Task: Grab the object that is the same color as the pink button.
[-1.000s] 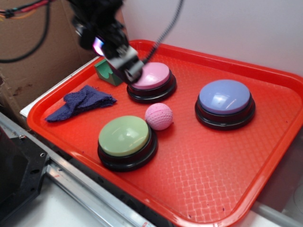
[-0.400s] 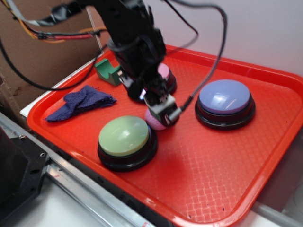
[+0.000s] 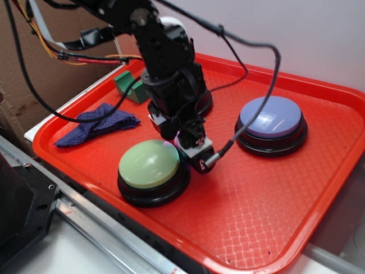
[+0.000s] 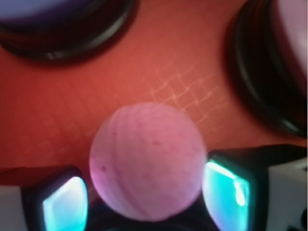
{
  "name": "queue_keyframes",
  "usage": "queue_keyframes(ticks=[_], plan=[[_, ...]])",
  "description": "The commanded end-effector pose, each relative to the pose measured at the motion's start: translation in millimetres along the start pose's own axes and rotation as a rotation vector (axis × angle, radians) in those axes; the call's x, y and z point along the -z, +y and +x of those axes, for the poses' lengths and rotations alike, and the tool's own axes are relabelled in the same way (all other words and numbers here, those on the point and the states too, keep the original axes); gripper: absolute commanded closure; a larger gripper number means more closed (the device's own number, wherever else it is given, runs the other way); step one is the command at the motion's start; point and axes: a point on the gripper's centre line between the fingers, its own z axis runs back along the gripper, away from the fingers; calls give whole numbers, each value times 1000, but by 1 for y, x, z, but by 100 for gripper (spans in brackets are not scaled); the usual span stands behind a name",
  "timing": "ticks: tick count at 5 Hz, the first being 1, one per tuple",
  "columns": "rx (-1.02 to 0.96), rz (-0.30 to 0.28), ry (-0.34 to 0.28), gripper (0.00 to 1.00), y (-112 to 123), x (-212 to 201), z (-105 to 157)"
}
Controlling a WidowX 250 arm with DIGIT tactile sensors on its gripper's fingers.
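The small pink dimpled ball point(image 4: 147, 163) lies on the red tray point(image 3: 285, 200), between my gripper's point(image 4: 144, 195) two fingers. The right pad point(image 4: 224, 187) is at the ball's edge and the left pad point(image 4: 65, 204) stands a little off it. The jaws are open around the ball. In the exterior view the gripper point(image 3: 193, 151) is down at the tray beside the green button and hides the ball. The pink button point(image 3: 205, 104) is mostly hidden behind the arm; only its black base edge shows.
The green-topped button point(image 3: 149, 162) sits just left of the gripper. The lavender-blue button point(image 3: 271, 117) is at the right, and also at the top left of the wrist view point(image 4: 53, 14). A blue cloth point(image 3: 97, 123) and a green block point(image 3: 128, 85) lie at the tray's left.
The gripper has moved from over the pink button down and forward to the ball, then lowered around it. The ball has not moved.
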Motion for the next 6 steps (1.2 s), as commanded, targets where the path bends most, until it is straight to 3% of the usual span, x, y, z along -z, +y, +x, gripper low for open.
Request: queue_keyframes(ticks=[1,3,5,6], plan=[[-4,0,-32,100,-8,-6,13],[5,-34,18,100,-13,-45,14],[224,-147,109,100,-15,-117,15],[195,-124,43,100,-10,-159,7]])
